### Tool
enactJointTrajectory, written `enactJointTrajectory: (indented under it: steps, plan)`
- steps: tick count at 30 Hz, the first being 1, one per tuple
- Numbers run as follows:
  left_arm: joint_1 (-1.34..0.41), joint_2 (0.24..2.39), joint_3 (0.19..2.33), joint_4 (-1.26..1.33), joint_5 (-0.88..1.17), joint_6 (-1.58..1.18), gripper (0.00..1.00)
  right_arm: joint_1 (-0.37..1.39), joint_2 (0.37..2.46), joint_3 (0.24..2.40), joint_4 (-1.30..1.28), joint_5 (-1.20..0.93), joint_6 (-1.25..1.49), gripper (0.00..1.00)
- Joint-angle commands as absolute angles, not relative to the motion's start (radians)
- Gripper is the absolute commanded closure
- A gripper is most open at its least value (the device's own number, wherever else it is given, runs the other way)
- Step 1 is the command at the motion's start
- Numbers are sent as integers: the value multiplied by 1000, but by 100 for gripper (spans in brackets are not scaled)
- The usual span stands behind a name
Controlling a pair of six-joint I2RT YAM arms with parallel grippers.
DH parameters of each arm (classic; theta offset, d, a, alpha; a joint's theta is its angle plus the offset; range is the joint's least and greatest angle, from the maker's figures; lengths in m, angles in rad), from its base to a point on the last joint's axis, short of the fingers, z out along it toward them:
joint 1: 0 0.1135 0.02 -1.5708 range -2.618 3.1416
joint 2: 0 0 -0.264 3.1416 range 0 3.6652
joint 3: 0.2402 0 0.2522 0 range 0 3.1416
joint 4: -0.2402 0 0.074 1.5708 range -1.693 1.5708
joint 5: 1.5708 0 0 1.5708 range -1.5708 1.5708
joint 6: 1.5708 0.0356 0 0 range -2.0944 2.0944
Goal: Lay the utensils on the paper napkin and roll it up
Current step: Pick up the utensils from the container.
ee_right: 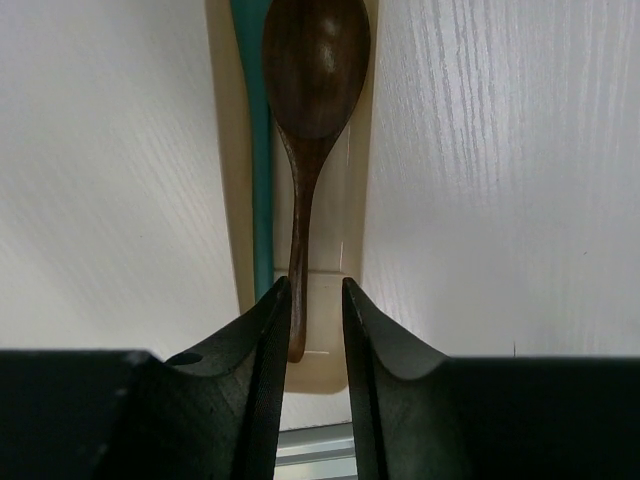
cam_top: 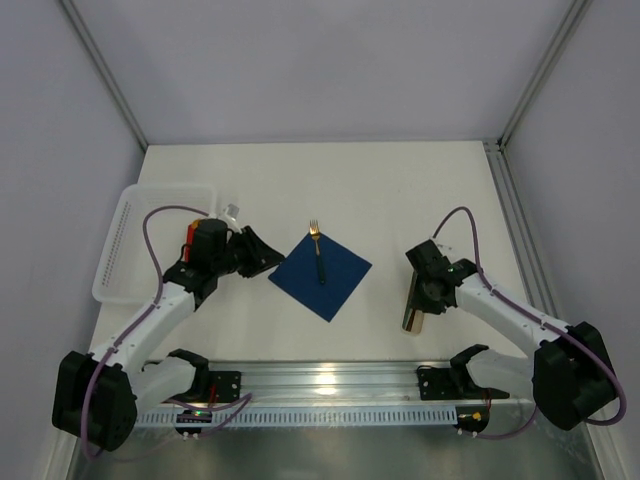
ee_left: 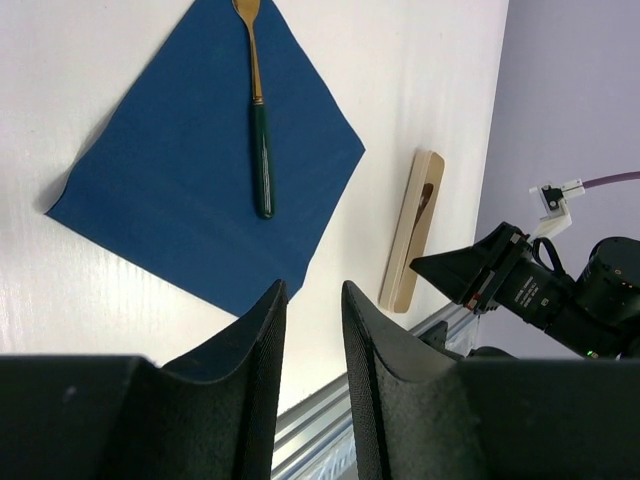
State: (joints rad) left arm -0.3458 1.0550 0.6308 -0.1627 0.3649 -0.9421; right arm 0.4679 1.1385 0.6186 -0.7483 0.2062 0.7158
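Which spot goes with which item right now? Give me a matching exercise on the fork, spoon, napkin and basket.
Things:
1 fork
2 spoon
3 napkin
4 basket

Places:
A in the beige case
B spread flat in the middle of the table
C at the left edge
D lying on the blue sheet

Pairs: 1-D, 2-A, 3-B, 4-C

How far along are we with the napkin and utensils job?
Done: the gold-headed, dark-green-handled fork lies on the flat navy paper napkin. In hand: the right gripper straddles the handle of the dark brown spoon in the pale beige case, jaws not closed on it; the left gripper hangs empty near the napkin. Left: spoon, the teal-handled piece beside it, then the rolling.
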Motion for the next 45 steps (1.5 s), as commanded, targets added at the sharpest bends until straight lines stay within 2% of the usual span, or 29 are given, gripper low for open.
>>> enactJointTrajectory:
  steps: [1, 16, 26, 32, 33, 45]
  plan:
    - [-350, 1040, 652, -183, 360, -917, 69, 462, 1135, 615, -700, 198, 739, 69]
    - [-350, 1006, 646, -202, 359, -917, 69, 457, 1193, 577, -624, 172, 752, 71]
    - [-350, 1000, 638, -201, 365, -919, 69, 456, 1192, 571, -624, 178, 755, 77]
    - [-350, 992, 632, -201, 365, -920, 68, 456, 1171, 586, -646, 196, 747, 91]
    - [-350, 992, 632, -202, 367, -920, 68, 456, 1163, 598, -663, 210, 746, 96]
    - [-351, 982, 637, -202, 374, -927, 69, 460, 1054, 807, -790, 253, 658, 96]
